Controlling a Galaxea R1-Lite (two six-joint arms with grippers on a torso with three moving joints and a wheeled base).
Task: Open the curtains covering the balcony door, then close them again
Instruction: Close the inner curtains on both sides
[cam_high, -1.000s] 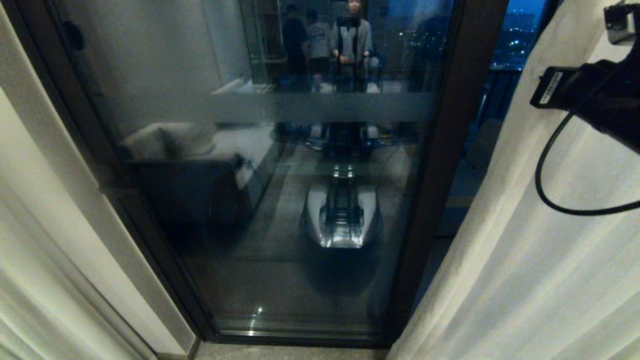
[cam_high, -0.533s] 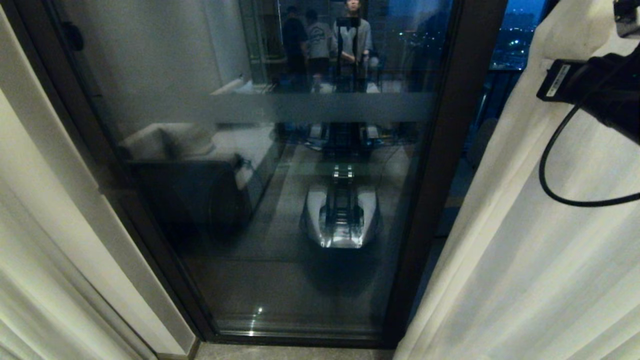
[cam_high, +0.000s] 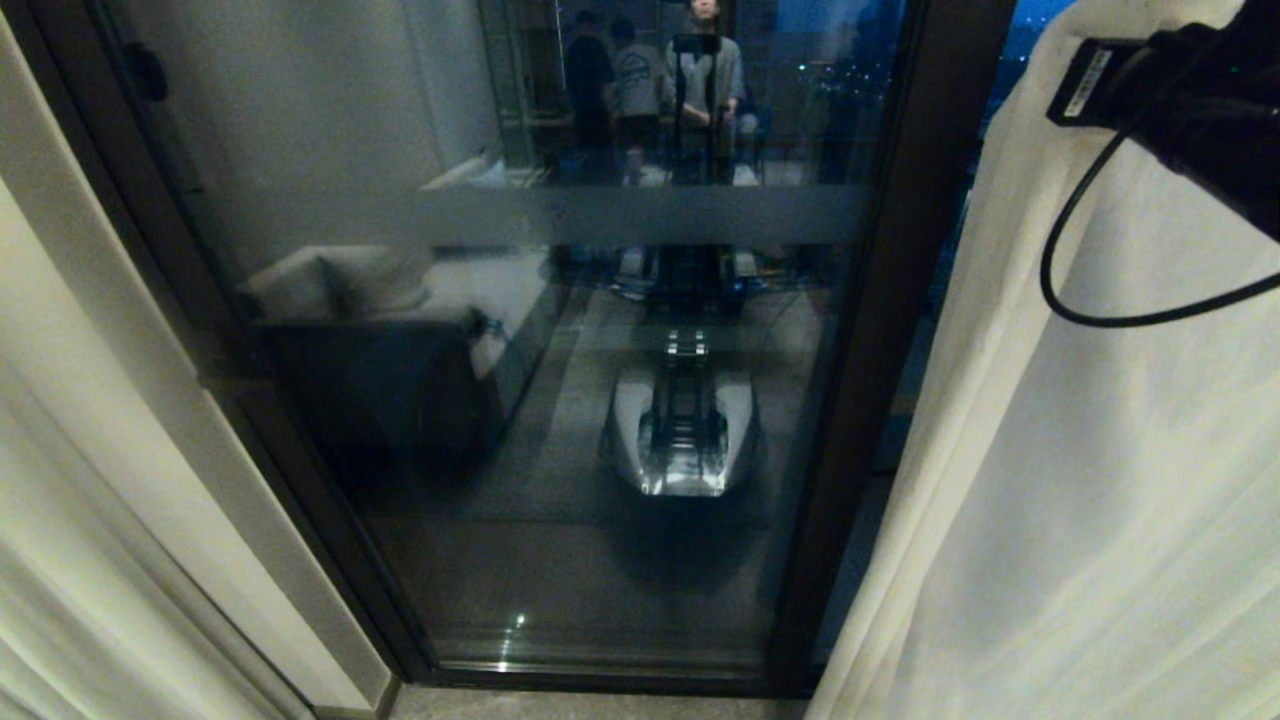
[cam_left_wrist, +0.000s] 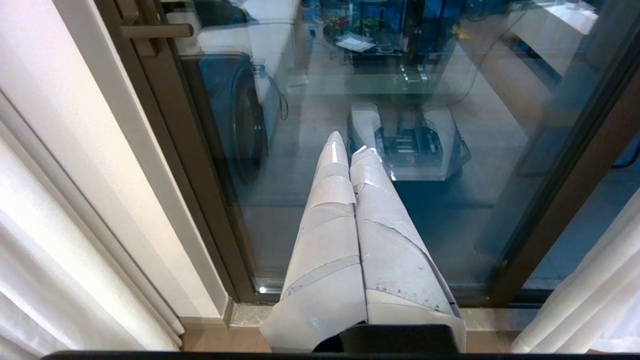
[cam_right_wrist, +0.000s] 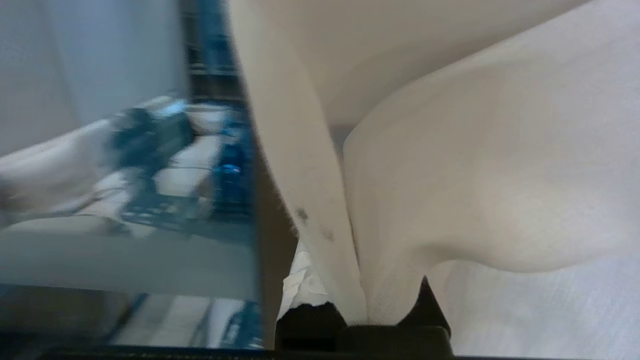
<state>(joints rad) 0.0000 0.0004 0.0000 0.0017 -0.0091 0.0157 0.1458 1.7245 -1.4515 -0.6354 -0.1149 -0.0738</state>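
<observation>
While pinching right curtain (cam_high: 1100, 450) edge in right gripper (cam_right_wrist: 350, 300), dragging toward glass. Door (cam_high: 560, 330) mostly bare, so opened already; closing barely begun. Left gripper (cam_left_wrist: 350, 150) clenched, empty, parked.

Right gripper (cam_right_wrist: 350, 300) clamped on the curtain (cam_right_wrist: 450, 175): a fold of cream fabric is pinched between its fingers (cam_right_wrist: 305, 285), with the cloth bulging beyond them. Beside the curtain's hemmed edge stands the dark door frame (cam_right_wrist: 267, 225). Glass (cam_right_wrist: 125, 175) carries blurred room reflections and a pale horizontal band.
</observation>
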